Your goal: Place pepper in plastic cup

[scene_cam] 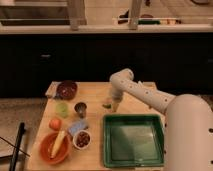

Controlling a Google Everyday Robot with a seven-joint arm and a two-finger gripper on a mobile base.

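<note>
The pepper point(106, 105) shows as a small green shape on the wooden table point(95, 100), just above the green tray's top left corner. My gripper point(112, 104) points down just to the right of it, close by; the pepper is in plain view. The plastic cup point(62, 109), translucent light green, stands upright at the table's left, well over a hand's width left of the pepper. The dark metal cup point(80, 108) stands between the plastic cup and the pepper.
A green tray point(133, 159) fills the front right of the table. A dark bowl point(66, 89) is at the back left. An orange fruit point(55, 123), a blue packet point(77, 126), a white bowl of brown bits point(82, 139) and an orange bowl holding a banana point(54, 146) are at the front left.
</note>
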